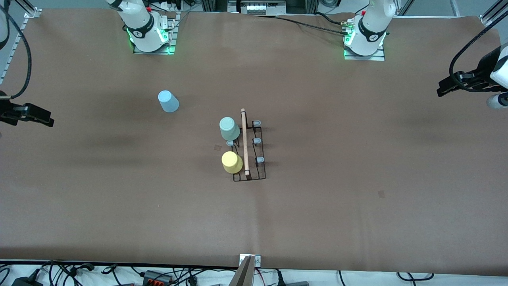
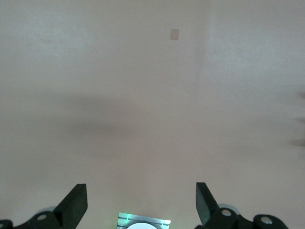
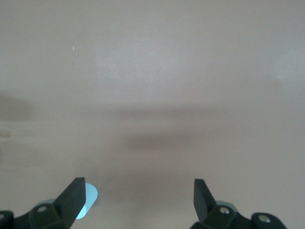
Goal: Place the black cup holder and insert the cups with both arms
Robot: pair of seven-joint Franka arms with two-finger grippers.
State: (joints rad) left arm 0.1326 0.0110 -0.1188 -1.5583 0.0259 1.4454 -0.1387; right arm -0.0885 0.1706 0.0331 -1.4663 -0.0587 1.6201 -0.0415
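From the front, the black rack [image 1: 249, 153] stands near the middle of the brown table [image 1: 357, 167], its wooden handle [image 1: 244, 141] running toward the camera. Two cups sit upside down on pegs along the side toward the right arm's end: the mint cup [image 1: 229, 128], and the yellow cup [image 1: 231, 162] nearer the camera. The three grey pegs [image 1: 256, 140] on the other side are bare. The blue cup [image 1: 168, 101] stands upside down on the table by itself, toward the right arm's end and farther from the camera than the rack. Both arms are pulled back to the table's ends.

The left wrist view shows the left gripper [image 2: 141, 199] over bare table — jaws spread wide, holding nothing.

In the right wrist view, the right gripper [image 3: 139, 196] is likewise wide apart and empty, with the blue cup [image 3: 88, 200] showing beside one finger [image 3: 74, 194].
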